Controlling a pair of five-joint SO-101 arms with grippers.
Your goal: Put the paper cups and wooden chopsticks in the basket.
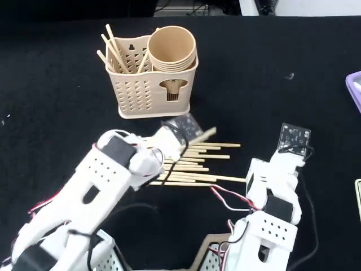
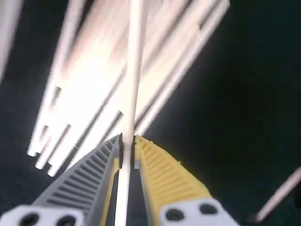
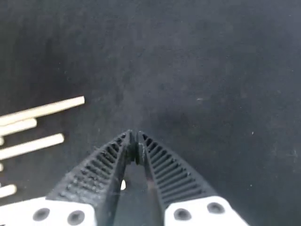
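The basket (image 1: 141, 93) is beige with rows of small holes, the paper cups (image 1: 172, 48) kraft brown, the chopsticks (image 1: 197, 164) pale wood, the table (image 1: 282, 73) black. The left gripper (image 2: 127, 139) has one grey and one yellow ridged finger; the right gripper (image 3: 135, 137) is black and ridged

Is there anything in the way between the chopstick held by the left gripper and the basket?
Nothing visible. The left gripper is shut on one chopstick over the pile, and no object lies between it and the basket.
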